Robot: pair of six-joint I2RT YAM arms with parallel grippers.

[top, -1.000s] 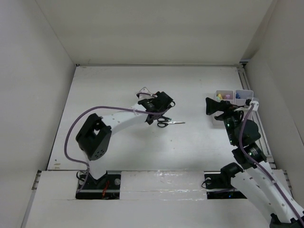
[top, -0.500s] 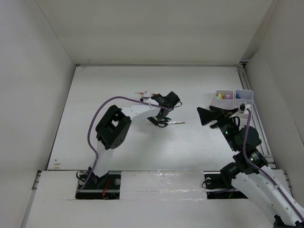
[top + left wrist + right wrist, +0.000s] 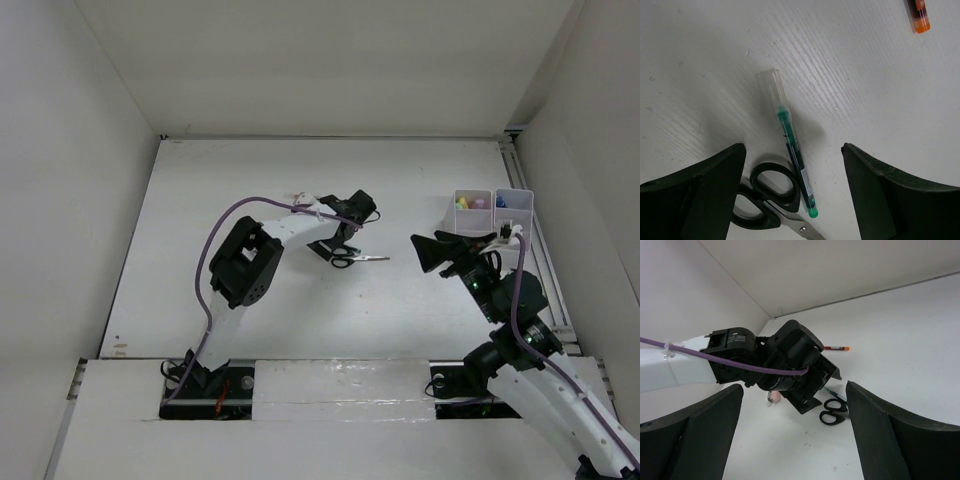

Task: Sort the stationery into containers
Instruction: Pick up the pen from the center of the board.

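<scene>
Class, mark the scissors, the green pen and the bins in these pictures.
scissors [image 3: 771, 167]: left wrist view, top of a handle ring.
green pen [image 3: 792, 150]: left wrist view, middle of barrel.
bins [image 3: 472, 192]: top view, far rim.

The top view looks down from above and behind the arm bases, taking in the whole table [image 3: 250, 180]. The left wrist view looks steeply down from close by, its fingers [image 3: 700, 200] flanking the scissors [image 3: 775, 212] and pen [image 3: 795, 167]. The right wrist view looks level across the table from farther off, between its own fingers, at the left gripper [image 3: 817, 387]; the scissors beneath that gripper show in all three views
</scene>
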